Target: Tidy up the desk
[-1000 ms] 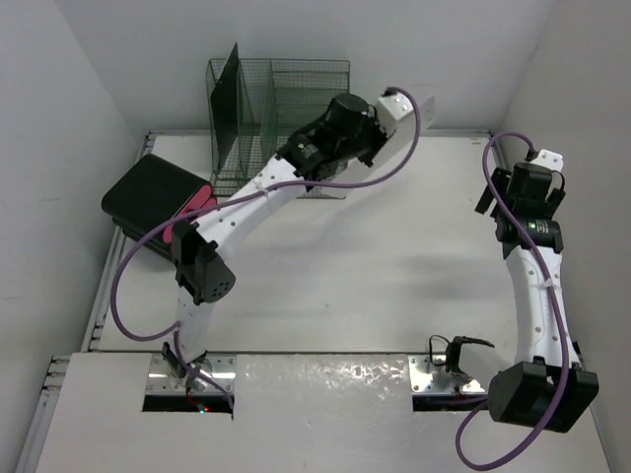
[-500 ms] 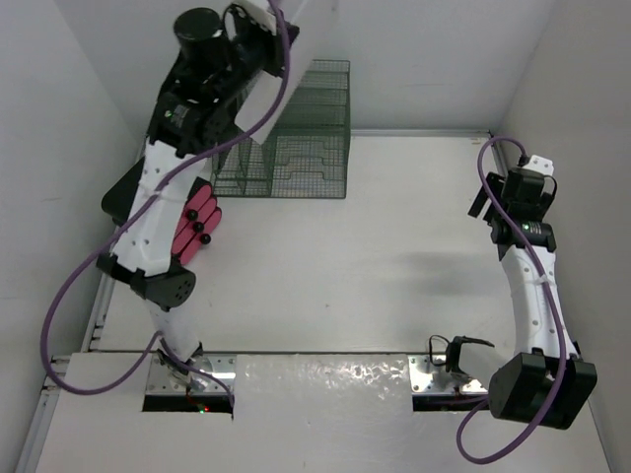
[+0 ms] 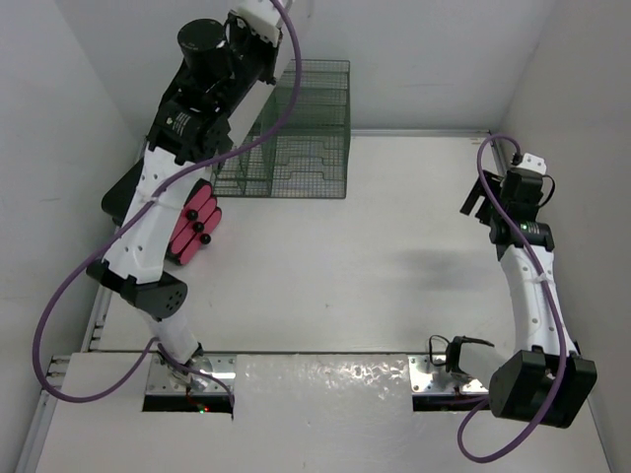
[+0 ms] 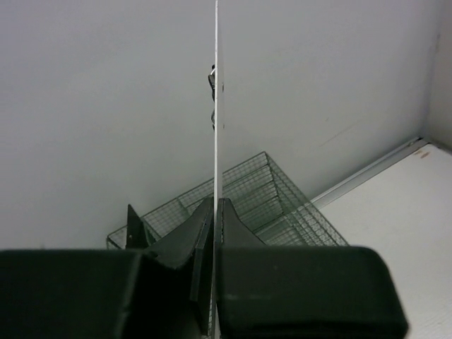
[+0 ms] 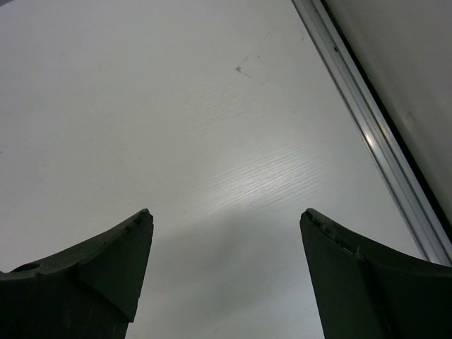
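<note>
where the left gripper [image 4: 217, 205] pinches it, the sheet [image 4: 216, 106] stands edge-on.

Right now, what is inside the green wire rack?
The wire rack's right slots show only bare mesh. The left arm covers its left slots from above; the left wrist view shows one dark upright panel there.

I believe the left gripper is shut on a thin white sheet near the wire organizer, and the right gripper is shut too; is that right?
Not quite: the right gripper is open, jaws wide apart over the desk, as the right wrist view shows. The left gripper does clamp the sheet.
</note>
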Robot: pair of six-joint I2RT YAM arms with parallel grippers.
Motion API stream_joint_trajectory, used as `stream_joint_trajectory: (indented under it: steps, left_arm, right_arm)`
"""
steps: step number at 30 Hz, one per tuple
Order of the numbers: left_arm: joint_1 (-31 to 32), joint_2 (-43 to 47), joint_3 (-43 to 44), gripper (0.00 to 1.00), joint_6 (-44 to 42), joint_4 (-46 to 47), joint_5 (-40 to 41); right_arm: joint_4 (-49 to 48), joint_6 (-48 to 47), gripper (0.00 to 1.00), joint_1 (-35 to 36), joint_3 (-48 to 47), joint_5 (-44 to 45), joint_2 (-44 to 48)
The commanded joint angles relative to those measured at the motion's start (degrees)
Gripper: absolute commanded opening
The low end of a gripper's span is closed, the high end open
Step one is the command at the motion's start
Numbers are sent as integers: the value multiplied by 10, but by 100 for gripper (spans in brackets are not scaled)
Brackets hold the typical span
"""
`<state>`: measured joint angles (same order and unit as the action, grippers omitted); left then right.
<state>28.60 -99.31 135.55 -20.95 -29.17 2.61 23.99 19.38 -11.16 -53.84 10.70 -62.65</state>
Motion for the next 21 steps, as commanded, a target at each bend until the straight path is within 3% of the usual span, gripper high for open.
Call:
stream_joint_trajectory:
  steps: [1,12,21]
  left_arm:
    - [-9,32,-8,0,-31,61,39]
    - [-90,-29,-32,0,11,182,53]
    - [-151,-141,27,0,98,265,21]
  right_arm:
    - [-31,14,82,-1,6,-26,-1]
    - [-20,10,81,0,-22,-37,-15]
    - [-7,1,81,0,-35,-16,-16]
